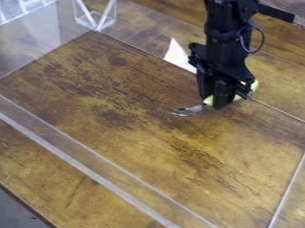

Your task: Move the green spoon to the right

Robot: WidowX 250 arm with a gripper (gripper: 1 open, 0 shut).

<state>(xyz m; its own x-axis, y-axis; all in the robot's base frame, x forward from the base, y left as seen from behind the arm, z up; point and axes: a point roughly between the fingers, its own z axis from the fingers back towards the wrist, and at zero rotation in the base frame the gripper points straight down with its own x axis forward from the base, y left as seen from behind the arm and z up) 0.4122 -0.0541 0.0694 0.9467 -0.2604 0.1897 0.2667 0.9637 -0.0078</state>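
Tool (213, 101) pinches the green spoon (189, 110), closed around it.

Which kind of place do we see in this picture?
It is probably a robot test area or lab: a black robot arm reaches over a brown wooden tabletop, low transparent panels border the work surface, and a green-handled metal spoon is at the arm's end.

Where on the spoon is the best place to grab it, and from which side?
I'd take the spoon by its thick green handle, coming from above with a finger on either side. The handle is chunkier than the thin shiny bowl end, which would likely slip. The gripper is already down at the handle.
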